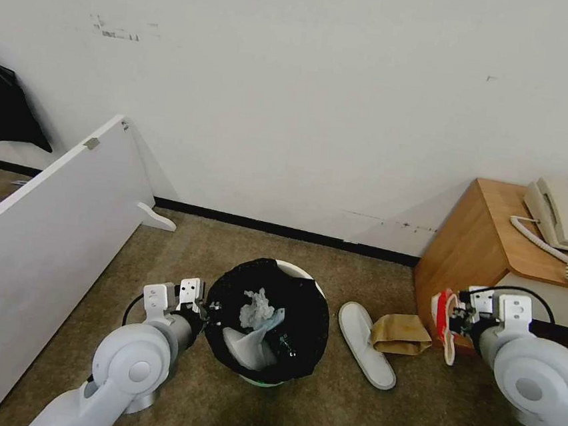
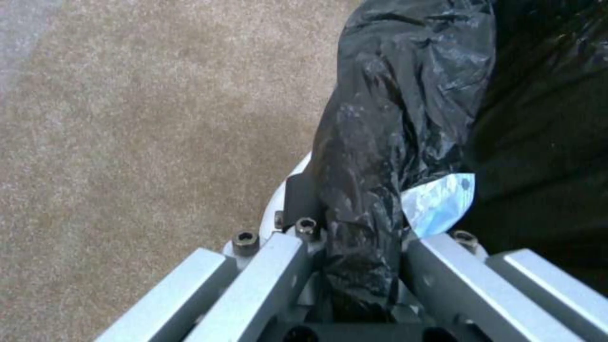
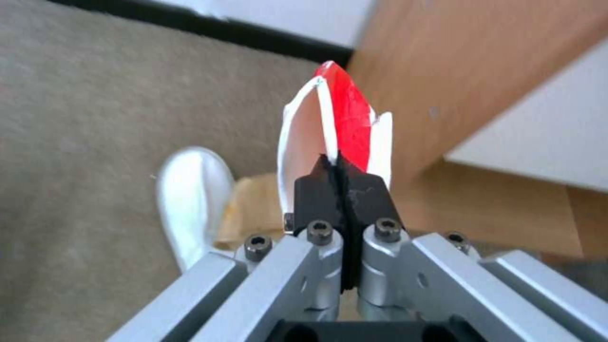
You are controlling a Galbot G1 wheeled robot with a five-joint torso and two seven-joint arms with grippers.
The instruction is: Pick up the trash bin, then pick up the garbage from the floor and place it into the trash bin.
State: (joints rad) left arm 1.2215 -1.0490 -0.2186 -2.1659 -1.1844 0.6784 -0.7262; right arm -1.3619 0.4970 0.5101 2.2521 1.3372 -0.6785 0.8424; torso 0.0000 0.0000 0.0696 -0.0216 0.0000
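The trash bin (image 1: 279, 378), white with a black bag (image 2: 393, 118) over its rim, is in the middle of the carpet. My left gripper (image 1: 205, 310) is shut on its near-left rim (image 2: 355, 256). Inside lie a crumpled white tissue (image 1: 257, 308), a light-blue tissue (image 2: 441, 203) and a white slipper (image 1: 242, 347). To the right, my right gripper (image 1: 453, 320) is shut on a squashed red and white cup (image 3: 345, 126), held above the floor beside the wooden cabinet. On the carpet between bin and cup lie a white slipper (image 1: 365, 345) and a brown paper bag (image 1: 401, 334).
A wooden cabinet (image 1: 478, 248) with a beige telephone (image 1: 565, 214) stands close on the right. A white board (image 1: 41, 230) leans along the left side. The wall and its black baseboard (image 1: 282, 229) close off the back. Open carpet lies in front of the bin.
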